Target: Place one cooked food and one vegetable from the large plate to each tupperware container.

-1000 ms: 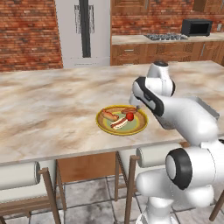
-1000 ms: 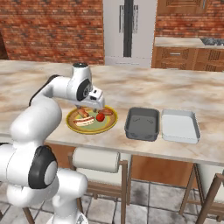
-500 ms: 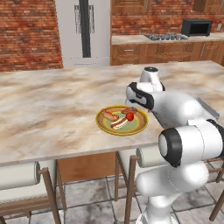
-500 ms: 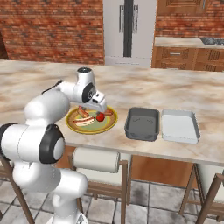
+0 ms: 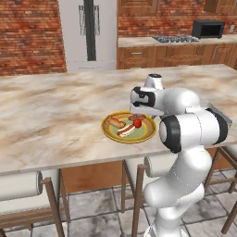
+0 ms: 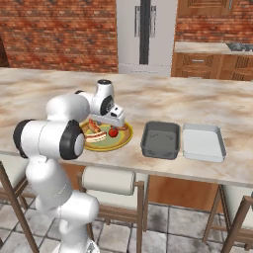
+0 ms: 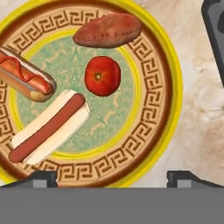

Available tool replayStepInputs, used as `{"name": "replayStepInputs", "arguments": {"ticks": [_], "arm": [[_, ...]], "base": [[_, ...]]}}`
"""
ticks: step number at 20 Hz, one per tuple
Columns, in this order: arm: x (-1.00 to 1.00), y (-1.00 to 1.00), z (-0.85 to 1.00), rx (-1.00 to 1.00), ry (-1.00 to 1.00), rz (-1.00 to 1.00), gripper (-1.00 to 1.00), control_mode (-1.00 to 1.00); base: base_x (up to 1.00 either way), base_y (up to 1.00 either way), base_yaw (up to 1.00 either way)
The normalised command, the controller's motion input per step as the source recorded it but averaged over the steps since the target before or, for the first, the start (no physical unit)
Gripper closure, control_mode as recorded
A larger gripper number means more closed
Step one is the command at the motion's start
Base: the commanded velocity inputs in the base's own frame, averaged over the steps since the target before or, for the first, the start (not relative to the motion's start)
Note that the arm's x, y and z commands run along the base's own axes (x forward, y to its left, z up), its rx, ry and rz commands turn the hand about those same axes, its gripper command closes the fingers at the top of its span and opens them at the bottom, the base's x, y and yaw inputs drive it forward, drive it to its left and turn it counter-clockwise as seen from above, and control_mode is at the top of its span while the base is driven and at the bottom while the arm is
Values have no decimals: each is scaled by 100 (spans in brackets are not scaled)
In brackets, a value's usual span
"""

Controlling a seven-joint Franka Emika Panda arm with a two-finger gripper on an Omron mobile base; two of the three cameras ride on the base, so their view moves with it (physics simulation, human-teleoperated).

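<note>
I am looking down through the hand camera and the large plate [image 7: 157, 57] is lying flat beneath me on the marbled desk [image 7: 197, 122]. On it, a red tomato [image 7: 102, 75] is sitting near the middle of the green centre. A brown sweet potato [image 7: 108, 29] is lying just above the tomato in this view, stretching across the patterned inner ring. Two hot dogs are sharing the plate: one with a ketchup stripe [image 7: 24, 79] is lying at the left side, and a plain one [image 7: 48, 125] is resting diagonally below it. None of the four foods appear to be touching each other.

The end effector [image 7: 112, 178] is hovering over the plate's near edge with its jaws spread wide, and I am seeing nothing between the fingertips [image 7: 43, 178]; it is holding nothing.

From the right base camera, I am seeing the end effector [image 6: 112, 120] hanging directly above the plate [image 6: 123, 140], with the arm folded back toward the base. To the plate's right, the two tupperware containers are sitting side by side on the desk: the dark grey container [image 6: 160, 139] is nearer the plate, and the light grey container [image 6: 203, 142] is just beside it, further right. Both are sitting with nothing in them.

In the left base camera, the plate [image 5: 111, 131] is lying near the desk's front edge.
</note>
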Motion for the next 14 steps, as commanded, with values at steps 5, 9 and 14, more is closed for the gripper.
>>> {"name": "replayStepInputs", "arguments": {"ticks": [5, 9, 14], "arm": [[26, 0, -46, -5, -3, 0, -100, -100], [33, 0, -32, -3, -1, 0, -100, -100], [35, 0, -12, 0, 1, 0, -100, -100]], "base": [[0, 0, 0], [0, 0, 0], [0, 0, 0]]}}
